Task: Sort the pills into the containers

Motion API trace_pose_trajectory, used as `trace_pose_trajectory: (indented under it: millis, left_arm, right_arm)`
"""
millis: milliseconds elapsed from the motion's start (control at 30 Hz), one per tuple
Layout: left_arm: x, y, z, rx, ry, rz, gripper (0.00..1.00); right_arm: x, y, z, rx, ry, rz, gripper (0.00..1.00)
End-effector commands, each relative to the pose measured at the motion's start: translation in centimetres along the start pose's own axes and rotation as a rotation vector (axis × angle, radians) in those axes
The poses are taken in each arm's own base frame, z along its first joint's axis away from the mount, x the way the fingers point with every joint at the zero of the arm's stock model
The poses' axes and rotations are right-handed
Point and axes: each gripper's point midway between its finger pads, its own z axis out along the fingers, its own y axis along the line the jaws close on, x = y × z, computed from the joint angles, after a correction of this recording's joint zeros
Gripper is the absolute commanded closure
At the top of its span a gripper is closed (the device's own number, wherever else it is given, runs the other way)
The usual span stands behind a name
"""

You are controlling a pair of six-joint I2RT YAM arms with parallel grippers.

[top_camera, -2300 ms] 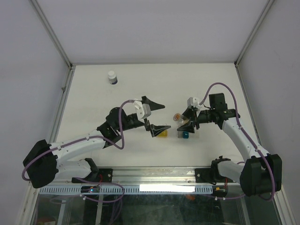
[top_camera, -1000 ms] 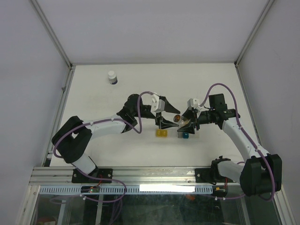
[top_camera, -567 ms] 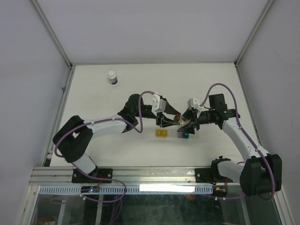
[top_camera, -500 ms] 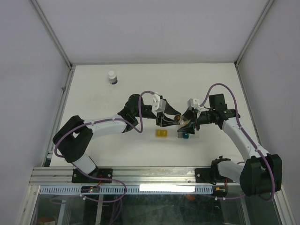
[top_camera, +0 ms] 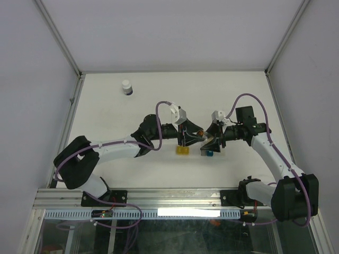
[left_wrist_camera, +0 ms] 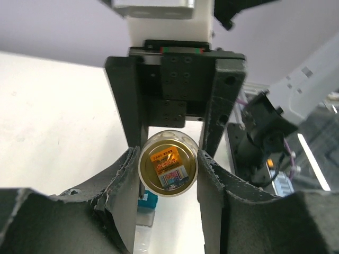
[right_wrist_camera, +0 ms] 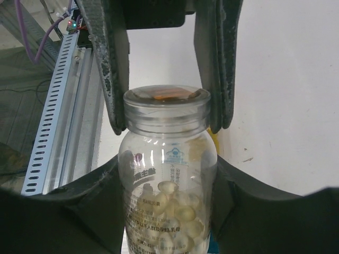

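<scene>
Two grippers share one pill bottle (right_wrist_camera: 168, 174): my right gripper (top_camera: 213, 139) hugs its body and my left gripper (left_wrist_camera: 168, 172) pinches the lid (right_wrist_camera: 166, 101) tight, so if I twist too hard, pills (right_wrist_camera: 170, 209) could spill past the yellow box (top_camera: 182, 150) and teal box (top_camera: 210, 153) sitting on the table (top_camera: 159, 95) just below.

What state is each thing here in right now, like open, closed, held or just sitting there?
Left gripper: shut on the lid.
Right gripper: shut on the pill bottle.
Lid: on the bottle.
Pill bottle: partly full of pills.
Yellow container: on the table, free.
Teal container: on the table, partly hidden.
White bottle: upright, untouched.
</scene>
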Motion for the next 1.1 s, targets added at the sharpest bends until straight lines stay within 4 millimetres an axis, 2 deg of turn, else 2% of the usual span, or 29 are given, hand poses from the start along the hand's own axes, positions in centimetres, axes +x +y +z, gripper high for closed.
trace_pose_trajectory:
  millis: [0,33,67,167,267,467,500,533,567,733,767,900,967,1067]
  left_arm:
    - [-4.2,0.5,-0.1,-0.278,-0.171,-0.218,1.0]
    - [-3.8,1.0,-0.1,-0.348,-0.177,-0.248,1.0]
    - [-4.6,1.8,-0.7,-0.446,-0.219,-0.28,1.0]
    - [-4.2,2.8,-1.2,-0.586,-0.264,-0.404,1.0]
    - [-4.2,3.1,-1.1,-0.609,-0.288,-0.436,1.0]
    - [-6.5,2.6,-1.3,-0.581,-0.361,-0.441,1.0]
    - [-6.8,2.3,-1.4,-0.569,-0.379,-0.437,0.87]
    - [-7.1,2.1,-1.7,-0.558,-0.393,-0.433,0.7]
    - [-7.3,1.8,-1.8,-0.541,-0.403,-0.418,0.58]
    - [-8.4,0.4,-3.7,-0.494,-0.447,-0.316,0.11]
    - [-8.5,0.3,-4.2,-0.489,-0.448,-0.296,0.04]
    - [-8.3,-1.7,-4.6,-0.304,-0.356,-0.173,0.01]
    - [-7.1,-2.8,-4.3,-0.162,-0.257,-0.071,0.01]
    - [-4.2,-3.8,-3.9,0.004,-0.095,0.137,0.01]
  right_arm:
    - [-2.3,-2.2,-0.7,0.078,-0.001,-0.109,1.0]
    - [-2.3,-2.3,-0.7,0.081,0.0,-0.107,1.0]
    - [-2.2,-2.3,-0.7,0.083,0.001,-0.102,1.0]
    - [-2.2,-2.4,-0.7,0.086,0.002,-0.096,1.0]
    - [-2.2,-2.6,-0.7,0.094,0.006,-0.095,1.0]
    - [-2.2,-2.6,-0.8,0.1,0.006,-0.096,1.0]
    - [-2.2,-2.6,-0.8,0.1,0.006,-0.095,1.0]
    - [-2.2,-2.6,-0.8,0.099,0.006,-0.096,1.0]
    - [-2.2,-2.6,-0.8,0.098,0.004,-0.096,1.0]
    - [-2.4,-2.3,-0.7,0.087,-0.005,-0.096,1.0]
    - [-2.4,-2.2,-0.7,0.083,-0.007,-0.097,1.0]
    - [-2.5,-1.8,-0.7,0.064,-0.017,-0.105,1.0]
    - [-2.6,-1.5,-0.6,0.046,-0.026,-0.116,1.0]
    - [-2.7,-0.8,-0.5,0.016,-0.043,-0.135,1.0]
